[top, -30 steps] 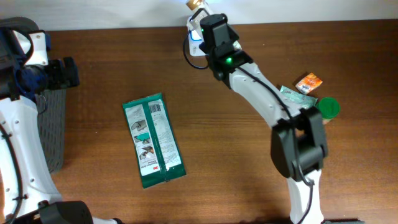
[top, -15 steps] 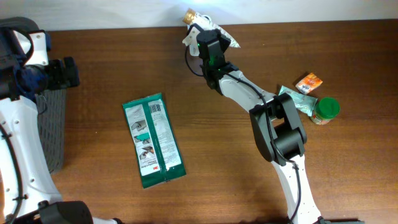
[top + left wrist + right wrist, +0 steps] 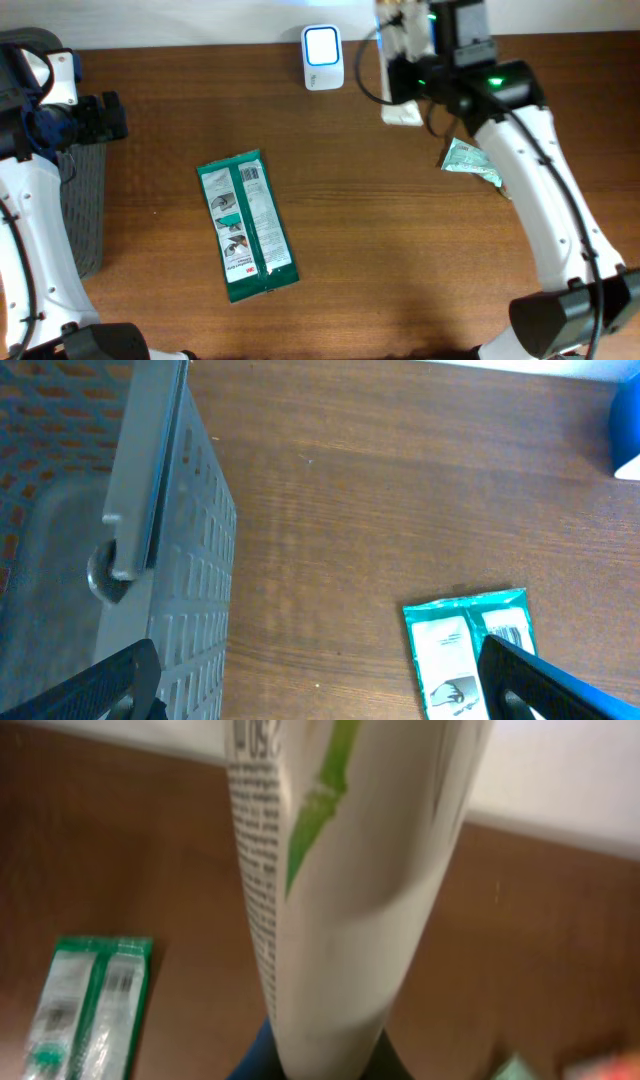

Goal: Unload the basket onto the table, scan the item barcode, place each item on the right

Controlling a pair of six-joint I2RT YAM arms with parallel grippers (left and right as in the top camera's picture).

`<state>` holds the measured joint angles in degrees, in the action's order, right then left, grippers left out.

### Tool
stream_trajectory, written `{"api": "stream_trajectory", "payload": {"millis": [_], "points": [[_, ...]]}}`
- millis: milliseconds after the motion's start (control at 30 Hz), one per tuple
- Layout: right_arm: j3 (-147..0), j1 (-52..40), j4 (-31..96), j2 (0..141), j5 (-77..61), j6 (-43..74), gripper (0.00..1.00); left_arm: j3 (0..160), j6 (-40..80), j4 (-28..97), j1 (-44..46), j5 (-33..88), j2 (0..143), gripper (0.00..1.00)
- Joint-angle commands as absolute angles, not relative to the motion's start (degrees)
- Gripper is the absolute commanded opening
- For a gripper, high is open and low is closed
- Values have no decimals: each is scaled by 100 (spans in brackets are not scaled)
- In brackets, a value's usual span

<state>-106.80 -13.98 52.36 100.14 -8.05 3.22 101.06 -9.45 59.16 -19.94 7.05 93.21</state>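
Since the earlier frame the right arm has swung from above the white, blue-lit scanner [image 3: 322,58] to its right. The right gripper [image 3: 412,48], clamped tight, holds the white pouch with green bamboo print [image 3: 340,870] aloft near the scanner. The left gripper [image 3: 112,117] hangs wide open and empty. We judge the scanning pass to be in hand; next, the pouch must be put down on the table to the right.

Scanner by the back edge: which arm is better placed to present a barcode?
Right. The right gripper is shut on a white packet beside the scanner; the left gripper hangs open and empty by the basket.
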Motion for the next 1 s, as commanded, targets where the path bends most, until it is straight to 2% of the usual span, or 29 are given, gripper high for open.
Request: {"api": "stream_trajectory", "payload": {"millis": [0, 100, 267, 367, 433, 500, 533, 600, 633, 833, 867, 967], "points": [[-10650, -1009, 6681, 9817, -1328, 847, 4, 10141, -1017, 5929, -2005, 707, 9255, 99], [-9723, -764, 7089, 9961, -1127, 845, 4, 10141, -1017, 5929, -2005, 709, 9255, 99], [-7150, 40, 5087, 10031, -985, 845, 4, 10141, -1017, 5929, -2005, 709, 9255, 99], [-6764, 635, 4759, 10333, -637, 847, 5, 10141, -1017, 5929, -2005, 707, 9255, 99], [-6772, 1074, 4821, 10416, -556, 845, 48, 10141, -1017, 5929, -2005, 709, 9255, 99], [-7439, 1245, 5424, 10385, -1096, 360, 79, 10141, -1017, 5929, -2005, 707, 9255, 99], [-8281, 1079, 6176, 10363, -1466, 10, 89, 10141, -1017, 5929, -2005, 707, 9255, 99], [-9354, 589, 6947, 10344, -1540, -113, 92, 10141, -1017, 5929, -2005, 709, 9255, 99], [-9636, 246, 7078, 10344, -1616, -108, 96, 10141, -1017, 5929, -2005, 707, 9255, 99], [-9675, -1382, 6261, 10447, -2512, -38, 98, 10141, -1017, 5929, -2005, 707, 9255, 99], [-9673, -1636, 6093, 10560, -2510, 202, 93, 10141, -1017, 5929, -2005, 707, 9255, 99], [-9666, -2329, 5531, 11043, -2532, 860, 88, 10141, -1017, 5929, -2005, 707, 9255, 99]]}}
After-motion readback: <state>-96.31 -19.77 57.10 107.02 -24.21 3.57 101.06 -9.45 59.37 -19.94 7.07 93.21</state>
